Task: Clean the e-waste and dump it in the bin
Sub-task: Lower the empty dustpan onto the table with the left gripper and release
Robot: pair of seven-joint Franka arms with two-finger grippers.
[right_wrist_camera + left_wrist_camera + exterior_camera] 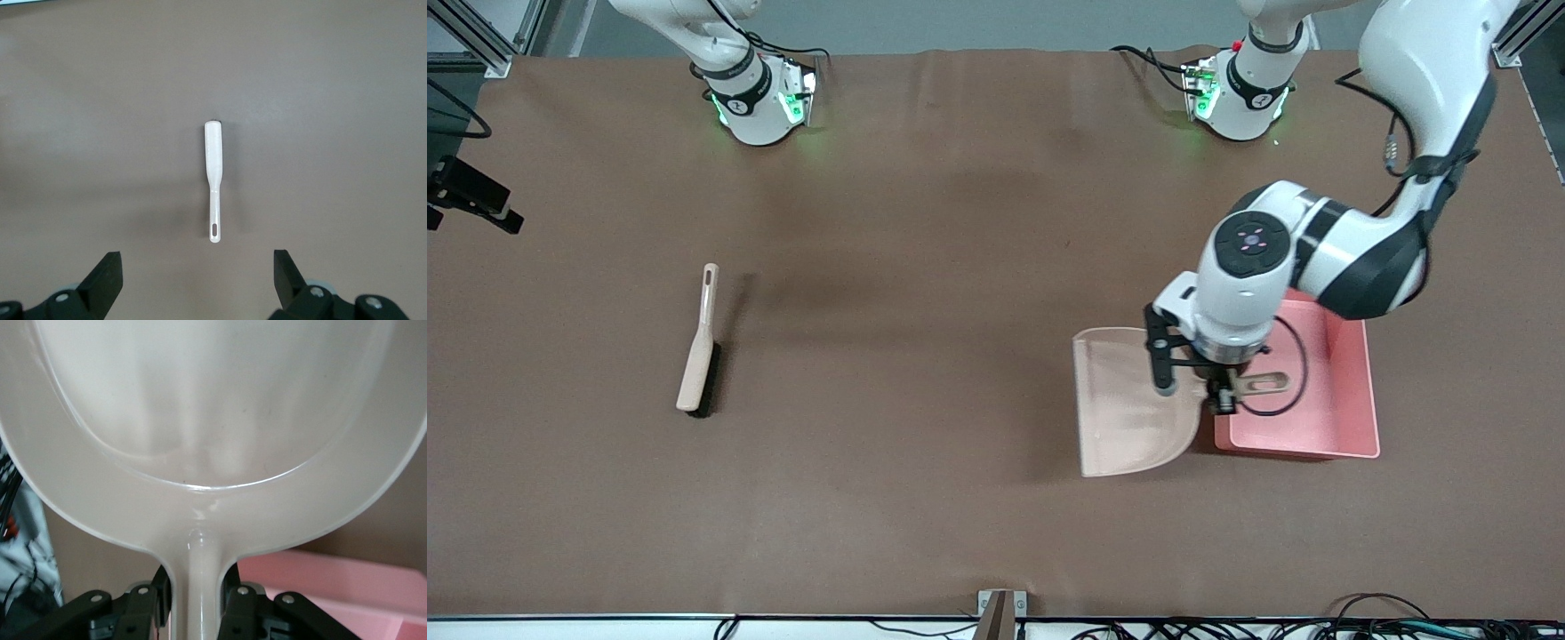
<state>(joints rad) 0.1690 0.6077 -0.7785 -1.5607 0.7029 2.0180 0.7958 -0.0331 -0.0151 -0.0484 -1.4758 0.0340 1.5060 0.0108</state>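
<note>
Two pincers: left pincer (1224, 396) clamps the dustpan (1129, 404) handle over the pink bin's (1352, 391) edge — e-waste not visible, possibly hidden. Right pincer (197, 277) gapes wide, holding nothing, above the brush (698, 351) on the table (960, 267).

Dustpan (1129, 404) beside bin (1352, 391), left arm's end; brush (698, 351) well apart.

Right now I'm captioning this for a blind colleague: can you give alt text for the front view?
The left end effector holds a beige dustpan by its handle at the edge of a pink bin, toward the left arm's end of a brown table. A brush lies alone toward the right arm's end; only the right arm's base and gripper show there.
</note>
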